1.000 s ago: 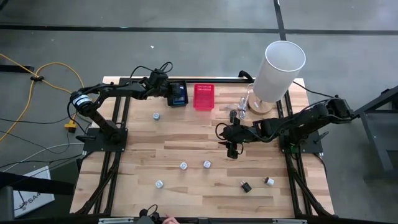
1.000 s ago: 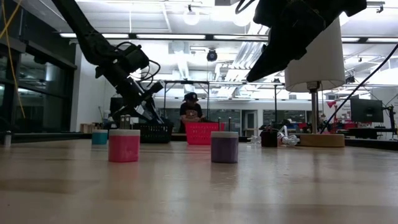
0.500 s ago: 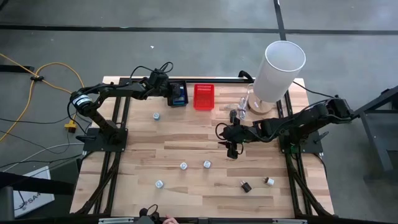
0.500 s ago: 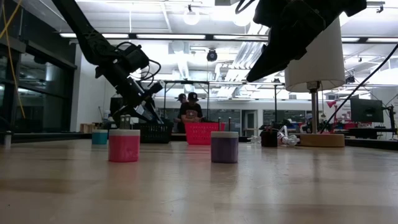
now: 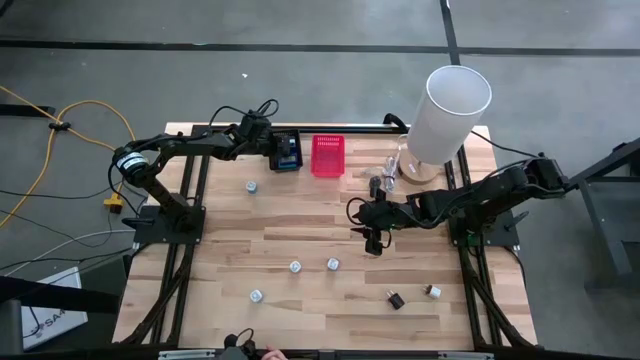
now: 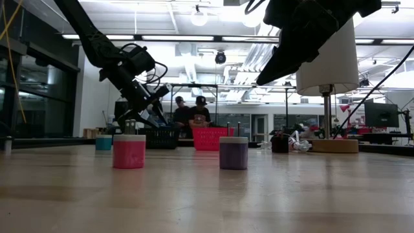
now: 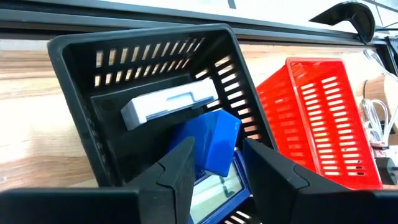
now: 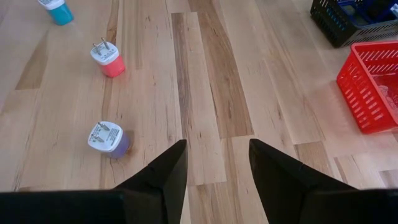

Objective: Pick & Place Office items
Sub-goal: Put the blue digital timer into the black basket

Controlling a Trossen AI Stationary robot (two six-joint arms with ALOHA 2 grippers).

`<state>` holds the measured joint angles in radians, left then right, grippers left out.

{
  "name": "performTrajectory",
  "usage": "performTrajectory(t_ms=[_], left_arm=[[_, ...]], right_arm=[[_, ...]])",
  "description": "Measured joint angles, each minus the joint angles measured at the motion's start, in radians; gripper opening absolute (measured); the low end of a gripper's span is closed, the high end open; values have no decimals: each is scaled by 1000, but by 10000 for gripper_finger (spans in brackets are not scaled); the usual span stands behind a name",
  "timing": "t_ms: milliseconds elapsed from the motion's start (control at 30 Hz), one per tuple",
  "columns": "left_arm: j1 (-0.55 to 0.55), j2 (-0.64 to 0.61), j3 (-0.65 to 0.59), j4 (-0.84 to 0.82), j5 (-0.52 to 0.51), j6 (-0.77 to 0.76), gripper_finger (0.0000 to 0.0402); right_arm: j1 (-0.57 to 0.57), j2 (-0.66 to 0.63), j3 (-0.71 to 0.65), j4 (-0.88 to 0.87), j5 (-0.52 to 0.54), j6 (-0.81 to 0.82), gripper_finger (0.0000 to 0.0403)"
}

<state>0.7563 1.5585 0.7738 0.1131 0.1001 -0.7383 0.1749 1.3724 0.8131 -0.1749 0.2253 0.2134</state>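
My left gripper (image 7: pixel 217 163) hovers open over the black mesh basket (image 7: pixel 74 93) at the far edge, also seen from above (image 5: pixel 287 150). In the basket lie a white-blue bar (image 7: pixel 166 104), a blue block (image 7: pixel 214 140) and a blue-framed tag (image 7: pixel 214 186). My right gripper (image 8: pixel 217 163) is open, raised above mid-table (image 5: pixel 370 232). Ahead of it a purple plug piece (image 8: pixel 109 138), a pink one (image 8: pixel 107 59) and a teal one (image 8: pixel 56 11) stand on the wood. Small black and white pieces (image 5: pixel 395 299) (image 5: pixel 433 292) lie near the right front.
A red mesh basket (image 5: pixel 327 155) sits beside the black one. A tall white cylinder on a round base (image 5: pixel 445 115) stands at the far right corner, with small pieces (image 5: pixel 385 178) beside it. Another small piece (image 5: pixel 250 186) lies left of centre. People show in the room beyond (image 6: pixel 187 113).
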Motion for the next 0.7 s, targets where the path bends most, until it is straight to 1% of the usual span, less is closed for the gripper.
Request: performTrajectory(t_ms=[333,700], left_arm=[[0,0,0,9,0,-1,131],[-1,-1,0,34,41,11,132]], right_arm=[[0,0,0,0,0,0,159],[0,0,0,0,0,0,159]])
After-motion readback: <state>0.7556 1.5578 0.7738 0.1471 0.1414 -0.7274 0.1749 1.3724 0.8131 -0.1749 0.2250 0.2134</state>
